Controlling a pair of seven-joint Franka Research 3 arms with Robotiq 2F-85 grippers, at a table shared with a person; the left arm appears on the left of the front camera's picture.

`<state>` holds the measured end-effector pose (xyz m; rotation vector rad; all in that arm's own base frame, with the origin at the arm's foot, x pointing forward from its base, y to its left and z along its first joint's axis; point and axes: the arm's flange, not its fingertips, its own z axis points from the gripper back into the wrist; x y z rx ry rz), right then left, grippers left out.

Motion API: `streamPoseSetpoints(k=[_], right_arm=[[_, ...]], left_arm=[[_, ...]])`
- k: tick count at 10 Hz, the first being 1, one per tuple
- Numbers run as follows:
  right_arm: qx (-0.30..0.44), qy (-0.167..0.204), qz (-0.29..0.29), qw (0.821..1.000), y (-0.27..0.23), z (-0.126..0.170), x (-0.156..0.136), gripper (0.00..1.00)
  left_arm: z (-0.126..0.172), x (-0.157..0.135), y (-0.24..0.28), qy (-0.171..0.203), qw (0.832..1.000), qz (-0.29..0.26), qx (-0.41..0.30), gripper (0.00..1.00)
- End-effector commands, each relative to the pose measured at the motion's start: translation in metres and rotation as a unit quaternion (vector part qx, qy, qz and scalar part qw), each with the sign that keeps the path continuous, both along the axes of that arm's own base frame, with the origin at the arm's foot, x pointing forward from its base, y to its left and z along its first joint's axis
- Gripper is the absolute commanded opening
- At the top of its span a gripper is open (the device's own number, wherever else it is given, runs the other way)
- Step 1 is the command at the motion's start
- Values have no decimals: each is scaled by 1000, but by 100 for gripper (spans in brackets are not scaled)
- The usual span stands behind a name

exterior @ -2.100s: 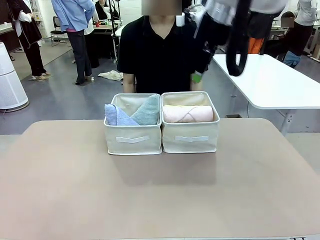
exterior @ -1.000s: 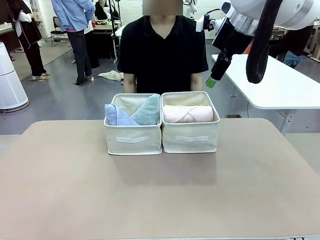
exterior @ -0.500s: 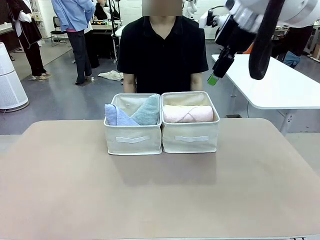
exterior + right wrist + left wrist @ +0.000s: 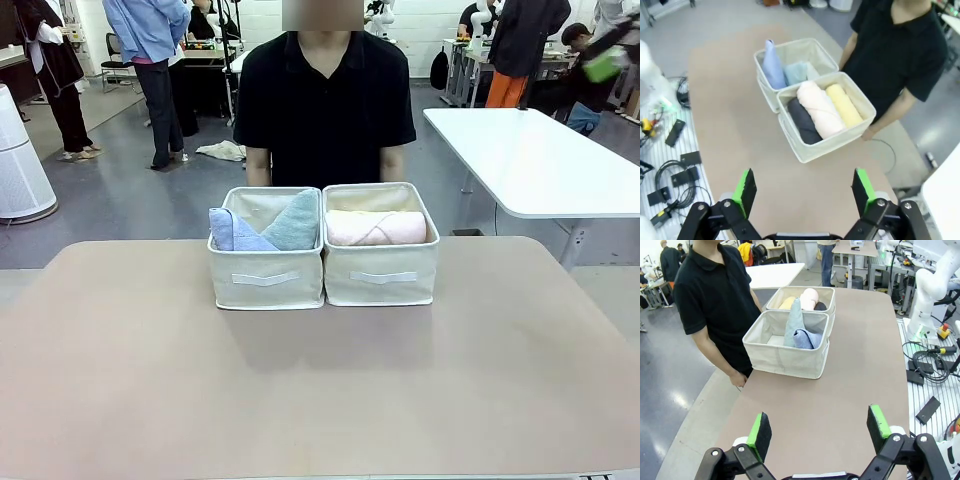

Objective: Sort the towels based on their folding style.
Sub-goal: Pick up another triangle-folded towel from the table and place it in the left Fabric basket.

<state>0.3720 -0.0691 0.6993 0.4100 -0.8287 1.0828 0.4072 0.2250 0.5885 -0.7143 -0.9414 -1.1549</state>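
The left gripper hangs high above the tabletop with its jaws spread wide and nothing between them; its green pads frame bare tabletop near one short edge. Beyond it, toward the far long edge where the person stands, sit two beige baskets touching side by side. The nearer basket in this view holds the two triangle folds, the grey-green towel standing upright with the lavender-blue towel leaning against it.

The right gripper is likewise spread apart and empty, raised well above the tabletop and looking down on the baskets from the other end. In its view the closer basket holds rolls lying parallel and touching: the dark grey towel, the pink towel in the middle, and the yellow towel nearest the person. A white roll cannot be made out.

From the front, both baskets stand at the middle of the tabletop's far edge, the folds basket on the left and the rolls basket on the right, with the pink roll lying across the top. The person's hand hangs just beside the rolls basket at the tabletop's edge.
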Motion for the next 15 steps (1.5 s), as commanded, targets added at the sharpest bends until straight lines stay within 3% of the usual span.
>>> streamPoseSetpoints(k=[1, 2, 6, 9, 10, 15], right_arm=[[18, 0, 79, 997, -25, -37, 7, 100], [21, -1, 109, 994, -42, -46, 10, 100], [66, -46, 93, 992, -81, -46, 11, 100], [88, -31, 107, 990, -96, -45, 7, 100], [71, -37, 84, 993, -92, -43, 5, 100], [71, -37, 84, 993, -92, -43, 5, 100]], left_arm=[[2, -2, 0, -2, 1000, -3, -2, 100], [2, -2, 0, -2, 1000, -3, -2, 100], [2, -2, 0, -2, 1000, -3, -2, 100], [2, -2, 0, -2, 1000, -3, -2, 100], [2, -2, 0, -2, 1000, -3, -2, 100], [2, -2, 0, -2, 1000, -3, -2, 100]])
